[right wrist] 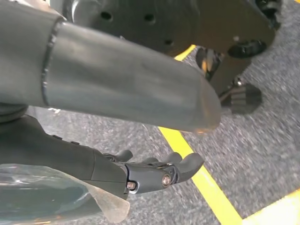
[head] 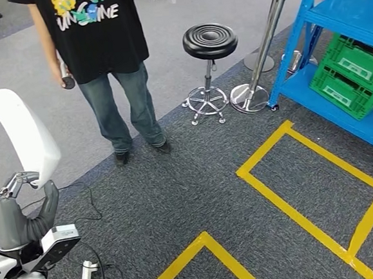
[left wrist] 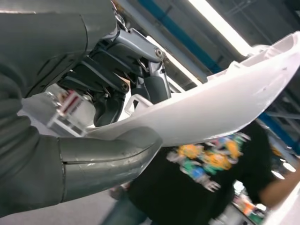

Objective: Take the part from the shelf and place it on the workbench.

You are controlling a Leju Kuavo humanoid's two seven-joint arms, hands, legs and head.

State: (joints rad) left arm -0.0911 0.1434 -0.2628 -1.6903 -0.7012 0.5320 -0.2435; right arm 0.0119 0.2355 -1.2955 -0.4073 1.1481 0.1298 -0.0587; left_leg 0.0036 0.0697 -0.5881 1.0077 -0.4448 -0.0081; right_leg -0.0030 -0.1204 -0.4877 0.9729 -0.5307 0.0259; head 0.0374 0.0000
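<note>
The part (head: pixel 21 136) is a white, curved plastic shell, and I hold it up at the lower left of the head view. My left hand (head: pixel 20 191) grips its lower edge from below. In the left wrist view the part (left wrist: pixel 219 103) runs across the picture, clamped between my grey thumb (left wrist: pixel 106 159) and the darker fingers (left wrist: pixel 116 89). My right hand (right wrist: pixel 141 140) hangs over the carpet with its thumb and fingers (right wrist: pixel 159 172) apart and nothing in them. The blue shelf (head: pixel 340 17) stands at the far right.
A person in a black printed T-shirt (head: pixel 93 30) stands close ahead on the left, holding a small dark device. A black stool (head: pixel 209 44) and a chrome stanchion (head: pixel 265 49) stand beside the shelf, which holds green crates (head: pixel 355 74). Yellow tape (head: pixel 313 168) marks rectangles on the carpet.
</note>
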